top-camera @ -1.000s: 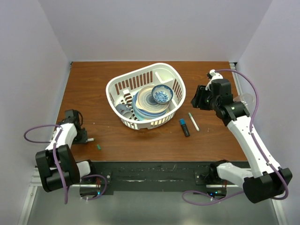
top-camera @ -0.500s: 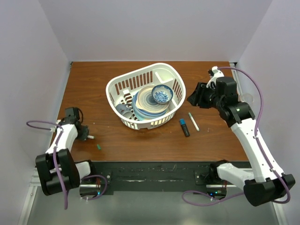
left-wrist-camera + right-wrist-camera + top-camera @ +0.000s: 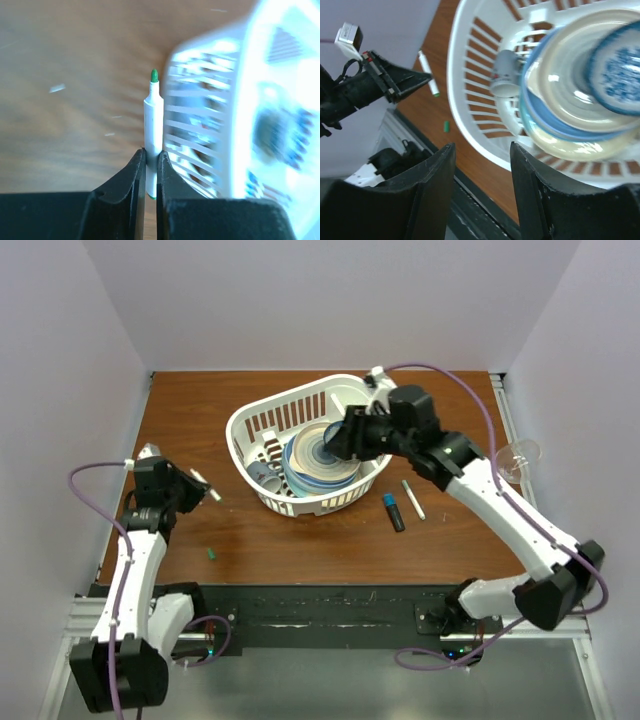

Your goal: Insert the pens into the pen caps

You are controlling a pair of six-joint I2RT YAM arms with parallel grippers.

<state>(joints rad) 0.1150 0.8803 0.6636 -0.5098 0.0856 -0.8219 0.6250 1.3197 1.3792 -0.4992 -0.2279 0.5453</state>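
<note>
One brown wooden table (image 3: 300,540), lilac walls (image 3: 330,310) around. The left gripper (image 3: 151,159) clamps a green-tipped pen (image 3: 153,120); the right gripper (image 3: 482,150) gapes.

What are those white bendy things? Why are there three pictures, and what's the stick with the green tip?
Those are two robot arms bolted to a brown table. One picture comes from a camera high above, so you see everything at once. The other two come from small cameras on each arm's wrist, looking past its gripper, which is a two-finger pincher. The left gripper is pinching a white pen with a green tip. The right gripper is open and empty, above a white basket full of plates. On the table lie a tiny green cap, a black marker with a blue end and another white pen.
</note>
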